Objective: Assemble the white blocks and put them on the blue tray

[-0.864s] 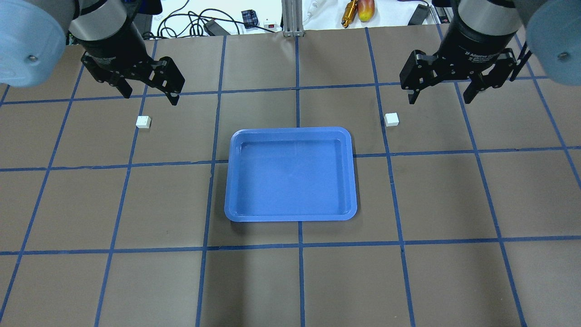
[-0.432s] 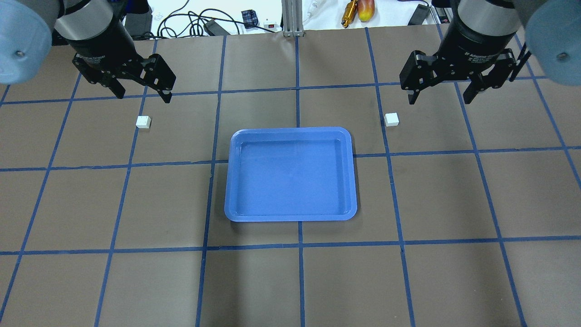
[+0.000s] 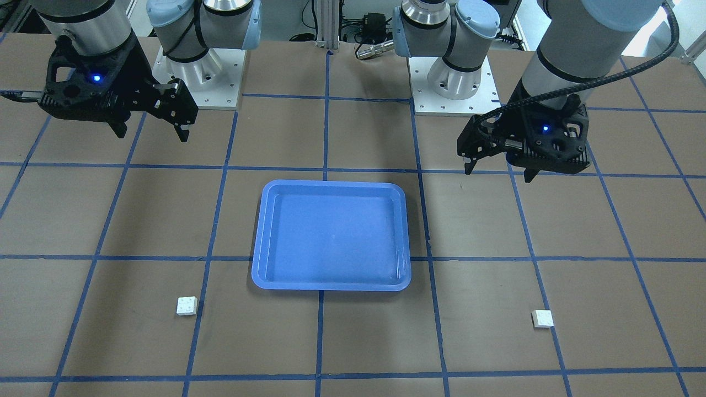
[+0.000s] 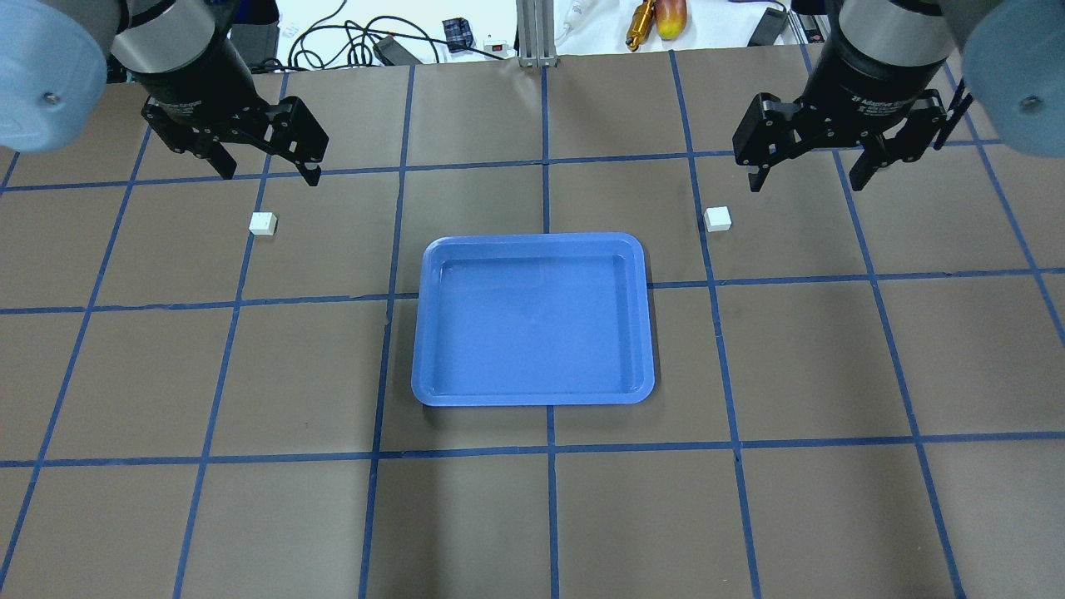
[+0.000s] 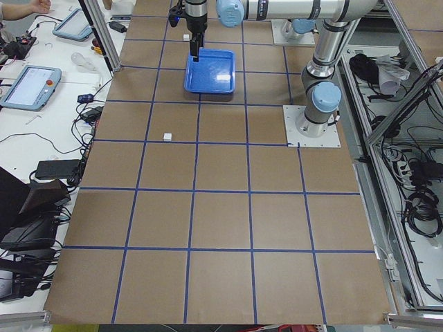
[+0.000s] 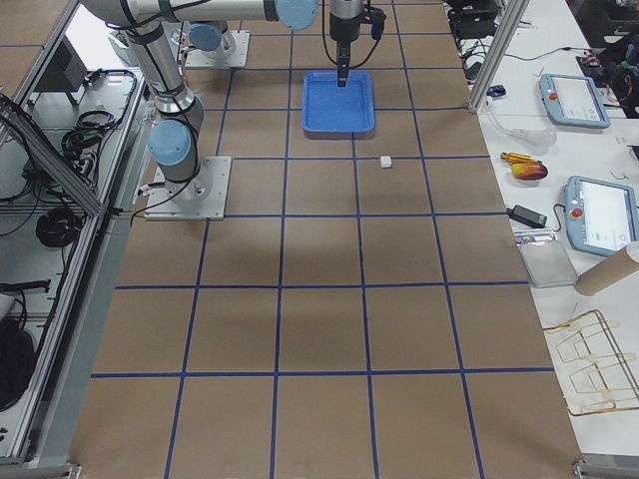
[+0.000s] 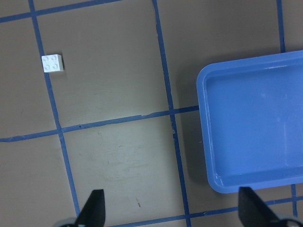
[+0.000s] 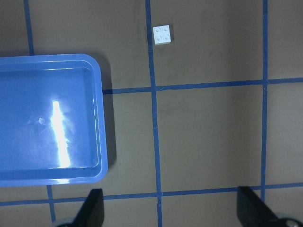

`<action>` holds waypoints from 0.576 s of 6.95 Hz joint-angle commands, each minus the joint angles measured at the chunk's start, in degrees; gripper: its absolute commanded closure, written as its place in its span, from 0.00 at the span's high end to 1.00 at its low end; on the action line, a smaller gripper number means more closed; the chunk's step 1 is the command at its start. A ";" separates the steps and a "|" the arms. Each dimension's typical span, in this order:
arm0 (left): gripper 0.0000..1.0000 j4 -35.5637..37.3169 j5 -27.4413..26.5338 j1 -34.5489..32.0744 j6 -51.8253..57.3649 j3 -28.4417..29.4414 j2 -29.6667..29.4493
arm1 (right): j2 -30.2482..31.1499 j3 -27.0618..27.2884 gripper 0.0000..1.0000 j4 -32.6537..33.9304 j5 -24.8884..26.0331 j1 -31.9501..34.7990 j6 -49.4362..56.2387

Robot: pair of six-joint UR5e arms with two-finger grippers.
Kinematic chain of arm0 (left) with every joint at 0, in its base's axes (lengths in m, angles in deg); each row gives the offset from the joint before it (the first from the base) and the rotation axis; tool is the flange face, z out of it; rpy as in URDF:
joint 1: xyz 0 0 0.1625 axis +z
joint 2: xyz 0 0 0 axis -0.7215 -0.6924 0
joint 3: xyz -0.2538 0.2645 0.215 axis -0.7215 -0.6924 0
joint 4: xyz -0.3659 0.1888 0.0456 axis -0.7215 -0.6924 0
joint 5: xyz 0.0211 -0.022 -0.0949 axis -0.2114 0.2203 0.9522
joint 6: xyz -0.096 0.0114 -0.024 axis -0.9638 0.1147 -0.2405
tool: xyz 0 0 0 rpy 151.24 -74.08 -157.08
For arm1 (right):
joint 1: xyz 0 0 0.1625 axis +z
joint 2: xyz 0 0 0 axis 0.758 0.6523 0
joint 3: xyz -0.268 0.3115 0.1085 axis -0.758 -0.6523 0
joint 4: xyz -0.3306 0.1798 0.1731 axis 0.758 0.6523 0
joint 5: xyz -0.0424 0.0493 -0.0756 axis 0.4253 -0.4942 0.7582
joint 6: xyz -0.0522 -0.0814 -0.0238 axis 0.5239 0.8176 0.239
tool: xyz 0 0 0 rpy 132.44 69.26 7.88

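Observation:
Two white blocks lie on the table, studs up. The left block (image 4: 263,223) (image 3: 542,318) (image 7: 52,63) lies left of the blue tray (image 4: 532,319) (image 3: 331,234). The right block (image 4: 717,219) (image 3: 186,305) (image 8: 162,34) lies right of the tray. The tray is empty. My left gripper (image 4: 270,175) (image 3: 499,173) is open and empty, high above the table near the left block. My right gripper (image 4: 805,185) (image 3: 150,136) is open and empty, high near the right block. Each wrist view shows its block far from the fingertips (image 7: 94,208) (image 8: 92,208).
The table is brown with a grid of blue tape lines (image 4: 545,166). Cables and tools (image 4: 657,18) lie beyond the far edge. The two arm bases (image 3: 198,71) (image 3: 452,77) stand on the robot's side.
My left gripper shifted a little left and away, then back to the right. The right gripper, the blocks and the tray have not moved.

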 commanded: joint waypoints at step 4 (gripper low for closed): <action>1.00 0.51 0.11 -0.01 -0.46 -0.23 -0.77 | -2.21 0.85 1.00 -0.63 0.12 0.00 0.18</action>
